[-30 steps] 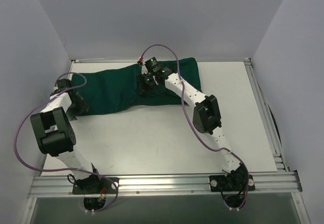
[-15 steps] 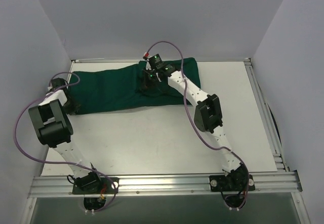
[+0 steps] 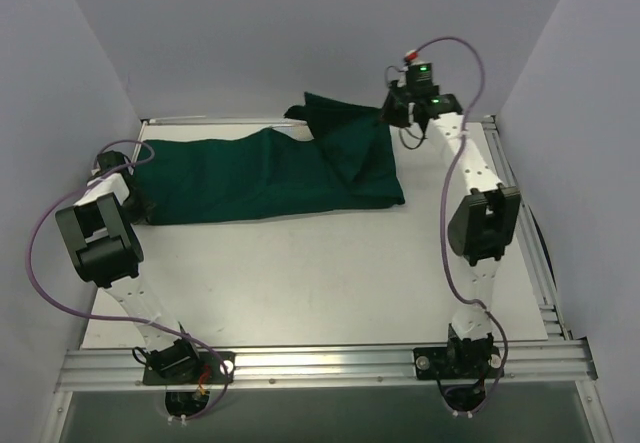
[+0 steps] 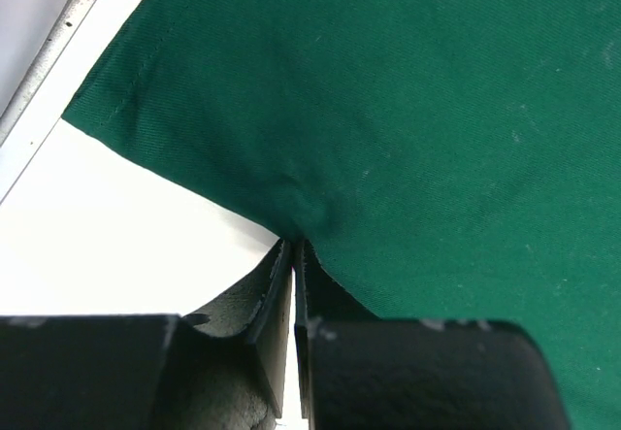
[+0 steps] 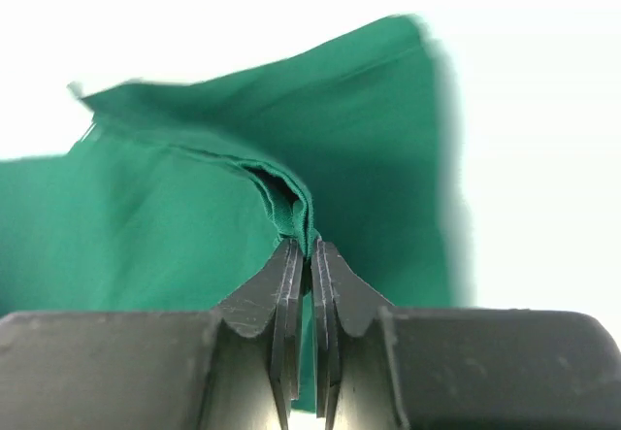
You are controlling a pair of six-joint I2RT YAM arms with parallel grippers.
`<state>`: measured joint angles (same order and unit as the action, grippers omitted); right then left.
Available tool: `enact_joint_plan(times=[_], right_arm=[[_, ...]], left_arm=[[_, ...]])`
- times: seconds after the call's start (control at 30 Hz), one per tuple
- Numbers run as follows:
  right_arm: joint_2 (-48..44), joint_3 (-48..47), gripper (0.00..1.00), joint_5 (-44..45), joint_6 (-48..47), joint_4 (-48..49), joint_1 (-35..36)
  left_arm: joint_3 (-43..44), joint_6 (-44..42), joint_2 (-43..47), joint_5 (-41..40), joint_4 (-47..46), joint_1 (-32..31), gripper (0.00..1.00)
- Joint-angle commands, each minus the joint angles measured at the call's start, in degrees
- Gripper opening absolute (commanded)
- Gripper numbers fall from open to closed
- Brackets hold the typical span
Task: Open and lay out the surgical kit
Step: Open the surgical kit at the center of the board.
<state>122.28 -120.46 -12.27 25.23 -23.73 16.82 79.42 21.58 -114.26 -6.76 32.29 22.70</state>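
Observation:
The surgical kit shows only as its dark green cloth wrap [image 3: 250, 178], spread across the back of the table. No tray or instruments are visible. My left gripper [image 3: 137, 200] is at the cloth's near-left edge. In the left wrist view the left gripper [image 4: 294, 243] is shut on that edge of the cloth [image 4: 408, 110]. My right gripper [image 3: 393, 115] is raised at the back right, holding up a flap. The right wrist view shows the right gripper [image 5: 310, 248] shut on a bunched fold of the cloth [image 5: 175, 226].
The white table [image 3: 300, 273] stretches in front of the cloth. An aluminium rail [image 3: 320, 363] carries both arm bases at the near edge, and another rail [image 3: 520, 213] runs along the right side. Pale walls close in the left, back and right.
My right gripper shut on the cloth at the middle and carried a flap up and to the back right, unfolding it. My left gripper shut on the cloth's left edge.

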Motion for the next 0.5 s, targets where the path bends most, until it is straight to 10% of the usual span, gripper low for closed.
enact_joint_plan(times=[0.0, 0.47], right_arm=[[-7.8, 6.1, 0.00, 8.1, -2.3, 2.5, -12.9], [-8.0, 22.3, 0.04, 20.6, -10.9, 5.2, -32.4]], left_arm=[[0.5, -1.5, -3.3, -2.6, 2.7, 0.9, 0.12], [2.9, -2.8, -4.8, -2.6, 3.9, 0.9, 0.08]])
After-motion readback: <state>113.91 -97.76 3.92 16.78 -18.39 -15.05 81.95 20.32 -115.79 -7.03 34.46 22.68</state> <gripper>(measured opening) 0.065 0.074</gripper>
